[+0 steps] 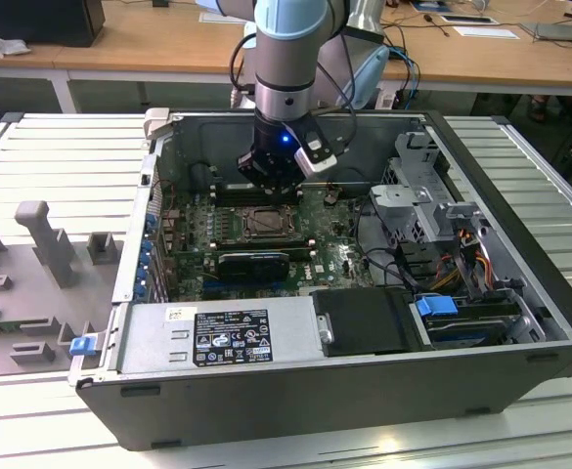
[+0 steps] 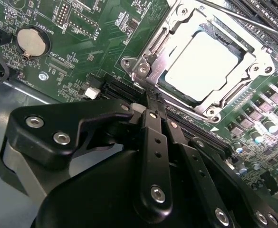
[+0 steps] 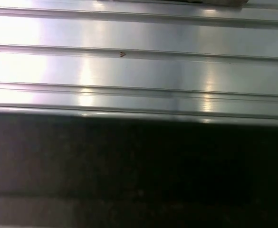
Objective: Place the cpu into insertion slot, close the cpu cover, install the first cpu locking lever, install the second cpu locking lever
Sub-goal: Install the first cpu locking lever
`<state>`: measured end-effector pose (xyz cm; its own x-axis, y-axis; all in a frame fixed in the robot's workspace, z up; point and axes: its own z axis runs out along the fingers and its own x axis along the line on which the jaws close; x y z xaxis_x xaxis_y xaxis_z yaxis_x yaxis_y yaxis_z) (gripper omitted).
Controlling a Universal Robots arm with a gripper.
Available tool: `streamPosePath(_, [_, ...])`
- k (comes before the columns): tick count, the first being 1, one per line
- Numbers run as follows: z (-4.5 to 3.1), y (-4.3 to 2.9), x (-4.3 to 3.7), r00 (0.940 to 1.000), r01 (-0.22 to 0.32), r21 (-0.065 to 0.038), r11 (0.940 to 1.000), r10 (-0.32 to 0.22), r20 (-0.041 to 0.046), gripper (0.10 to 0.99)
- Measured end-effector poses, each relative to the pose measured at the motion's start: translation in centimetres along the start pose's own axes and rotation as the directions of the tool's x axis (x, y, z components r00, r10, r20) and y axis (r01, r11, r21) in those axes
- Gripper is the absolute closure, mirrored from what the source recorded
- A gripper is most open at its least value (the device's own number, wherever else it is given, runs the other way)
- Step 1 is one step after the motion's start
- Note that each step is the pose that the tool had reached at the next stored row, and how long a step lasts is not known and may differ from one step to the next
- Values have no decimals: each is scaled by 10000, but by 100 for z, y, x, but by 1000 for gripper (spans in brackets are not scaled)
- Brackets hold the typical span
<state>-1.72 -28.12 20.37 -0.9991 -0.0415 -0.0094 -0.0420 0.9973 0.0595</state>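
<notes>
The label (image 1: 231, 337) on the power supply (image 1: 290, 327) (dense fine print) cannot be read.

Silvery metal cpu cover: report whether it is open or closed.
Closed: the silvery metal cpu cover lies flat, framing the pale square cpu.

My exterior view looks steeply down from beyond the open computer case (image 1: 364, 410), its green board (image 1: 193, 249) at 12 o'clock centre; my second wrist view rides close above that same board (image 2: 81, 52), sharing the insertion slot (image 1: 264, 223) (image 2: 203, 64); my first wrist view faces ribbed metal (image 3: 139, 66) closely.
</notes>
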Motion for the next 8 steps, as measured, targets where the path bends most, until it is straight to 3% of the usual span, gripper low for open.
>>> streamPosePath(8, [25, -18, 1, 10000, -39, 10, 10000, 39, 0, 980])
